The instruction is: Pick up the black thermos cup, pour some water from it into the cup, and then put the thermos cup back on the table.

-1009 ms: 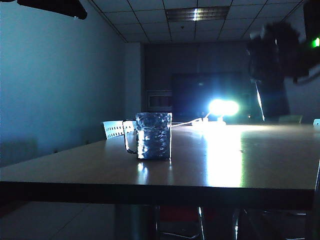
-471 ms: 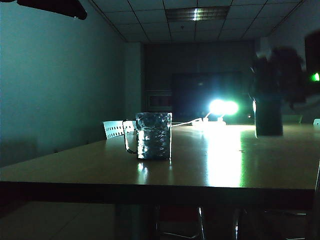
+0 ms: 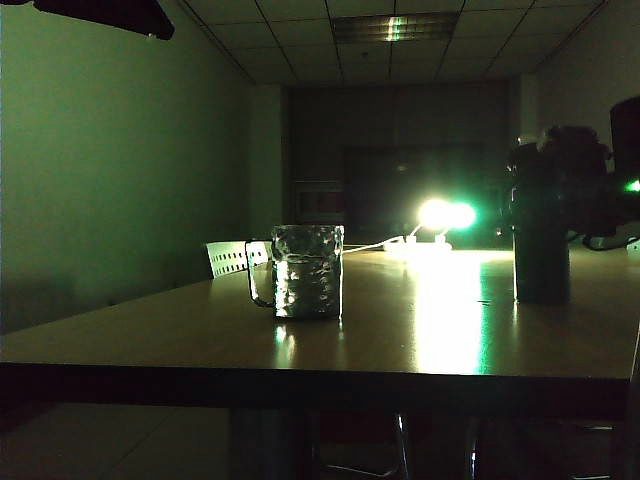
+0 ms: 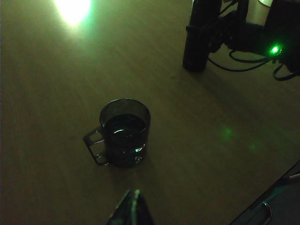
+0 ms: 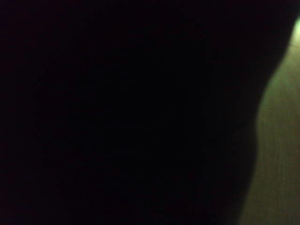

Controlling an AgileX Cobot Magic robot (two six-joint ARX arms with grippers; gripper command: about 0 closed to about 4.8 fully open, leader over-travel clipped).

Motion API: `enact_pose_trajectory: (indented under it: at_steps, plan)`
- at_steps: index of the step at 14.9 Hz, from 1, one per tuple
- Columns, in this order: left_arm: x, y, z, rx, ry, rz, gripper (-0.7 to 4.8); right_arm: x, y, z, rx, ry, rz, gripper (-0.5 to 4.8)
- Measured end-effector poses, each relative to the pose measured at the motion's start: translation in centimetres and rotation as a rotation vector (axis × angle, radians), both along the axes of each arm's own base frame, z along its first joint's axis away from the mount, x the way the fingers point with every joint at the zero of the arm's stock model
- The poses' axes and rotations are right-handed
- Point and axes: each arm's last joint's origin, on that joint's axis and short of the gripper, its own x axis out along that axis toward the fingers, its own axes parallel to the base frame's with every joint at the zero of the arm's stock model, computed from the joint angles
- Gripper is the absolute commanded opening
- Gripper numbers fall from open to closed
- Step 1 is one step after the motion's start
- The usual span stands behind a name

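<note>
Right gripper [image 3: 560,185] clamped around the black thermos cup [image 3: 541,262], base on or just above the table [image 3: 400,330] (contact unclear), well apart from the cup [image 3: 306,271]. Confirm it's upright and seated before releasing. Left gripper [image 4: 131,213]: shut on nothing, holding still well above the table.
</note>
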Motion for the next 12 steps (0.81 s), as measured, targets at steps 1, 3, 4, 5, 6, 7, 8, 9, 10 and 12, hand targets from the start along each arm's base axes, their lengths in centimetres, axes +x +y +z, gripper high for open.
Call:
enact_pose_trajectory:
  at_steps: [1, 3, 4, 5, 6, 7, 8, 9, 10, 12]
  plan:
    - [0.0, 0.0, 0.0, 0.000, 0.000, 0.000, -0.05, 0.1, 0.0, -0.1, -0.001, -0.004, 0.000, 1.41]
    - [0.0, 0.0, 0.0, 0.000, -0.001, 0.000, -0.05, 0.2, 0.0, -0.2, -0.001, -0.008, 0.000, 2.96]
    - [0.0, 0.0, 0.0, 0.000, -0.001, 0.001, -0.05, 0.2, 0.0, -0.2, 0.000, -0.008, 0.000, 3.70]
    - [0.0, 0.0, 0.0, 0.000, 0.000, 0.001, -0.05, 0.2, 0.0, -0.2, -0.001, -0.008, 0.000, 4.17]
    - [0.0, 0.0, 0.0, 0.000, 0.000, 0.000, -0.06, 0.2, 0.0, -0.2, 0.000, -0.008, -0.001, 4.64]
    - [0.0, 0.0, 0.0, 0.000, 0.000, 0.001, -0.06, 0.2, -0.1, -0.1, -0.001, -0.020, -0.002, 4.79]
    - [0.0, 0.0, 0.0, 0.000, 0.000, 0.000, -0.05, 0.1, -0.3, 0.3, 0.000, -0.032, 0.005, 4.79]
    - [0.0, 0.0, 0.0, 0.000, -0.001, 0.001, -0.05, 0.0, -0.4, 0.6, 0.000, -0.038, 0.030, 4.79]
    - [0.0, 0.0, 0.0, 0.000, 0.000, 0.001, -0.06, -0.2, -0.6, 0.9, 0.003, -0.025, 0.053, 4.79]
    - [0.0, 0.0, 0.0, 0.000, 0.000, 0.001, -0.06, -1.0, -1.2, 2.1, -0.016, 0.037, 0.058, 4.79]
